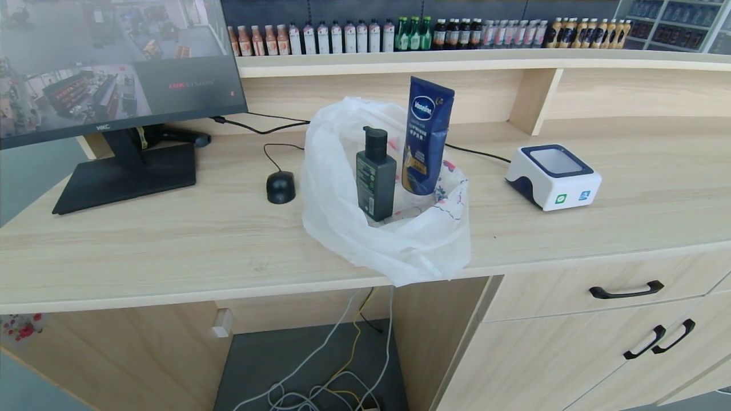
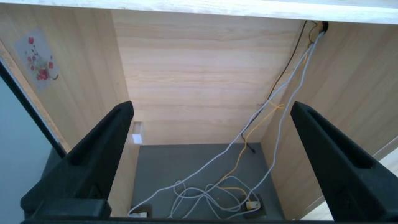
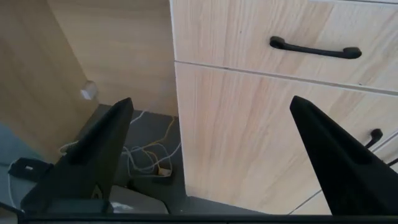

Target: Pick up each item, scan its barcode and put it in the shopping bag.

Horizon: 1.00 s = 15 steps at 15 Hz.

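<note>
Shopping bag of thin white plastic (image 1: 348,228) sits up on the pale wooden counter (image 1: 143,251), above and ahead of both my grippers. My left gripper (image 2: 211,107) has its two black fingers spread wide with nothing between them. It hangs low, facing the open kneehole under the counter, where loose white and yellow cables (image 2: 217,190) trail on the floor. My right gripper (image 3: 211,101) is likewise spread wide and empty, facing pale wooden drawer fronts (image 3: 249,37). Inside the bag stand a dark green pump bottle (image 1: 375,182) and a tall blue squeeze tube (image 1: 425,142), both upright, just beside each other. A white and blue box-shaped scanner (image 1: 553,177) rests right of the bag, nearer my right arm. I judge both items already bagged; any reach must first rise.
</note>
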Motion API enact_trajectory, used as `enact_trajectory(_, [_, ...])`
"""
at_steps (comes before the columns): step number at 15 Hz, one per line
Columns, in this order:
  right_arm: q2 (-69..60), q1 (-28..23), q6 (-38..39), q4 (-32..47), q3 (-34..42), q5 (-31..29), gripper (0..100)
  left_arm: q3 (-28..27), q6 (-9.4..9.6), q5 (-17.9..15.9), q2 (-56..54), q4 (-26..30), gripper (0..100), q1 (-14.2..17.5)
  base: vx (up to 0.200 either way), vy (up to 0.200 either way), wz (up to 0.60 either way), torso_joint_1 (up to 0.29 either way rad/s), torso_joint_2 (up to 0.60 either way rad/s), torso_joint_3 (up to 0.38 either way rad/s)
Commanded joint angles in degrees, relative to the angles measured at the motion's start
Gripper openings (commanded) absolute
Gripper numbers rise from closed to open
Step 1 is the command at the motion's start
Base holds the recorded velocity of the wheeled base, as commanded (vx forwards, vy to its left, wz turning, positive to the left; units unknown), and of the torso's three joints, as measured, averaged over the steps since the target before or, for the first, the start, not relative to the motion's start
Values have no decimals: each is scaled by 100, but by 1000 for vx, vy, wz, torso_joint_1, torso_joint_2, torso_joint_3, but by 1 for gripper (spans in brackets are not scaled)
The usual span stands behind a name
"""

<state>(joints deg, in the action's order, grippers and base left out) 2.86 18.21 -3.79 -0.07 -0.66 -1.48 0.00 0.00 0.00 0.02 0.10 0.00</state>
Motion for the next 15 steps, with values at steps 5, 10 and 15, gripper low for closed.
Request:
enact_trajectory(5, [522,-837,124,-10,57,-11,100,0,0,0,-2,-1,100,0,0,0,0,0,0,0])
enact_trajectory(10, [83,-1602,282,-1,66,-2,100,0,-9,0,-2,-1,100,0,0,0,0,0,0,0])
enact_trajectory(15, [-286,-1795,441,-10,66,-11,100,0,0,0,-2,-1,100,0,0,0,0,0,0,0])
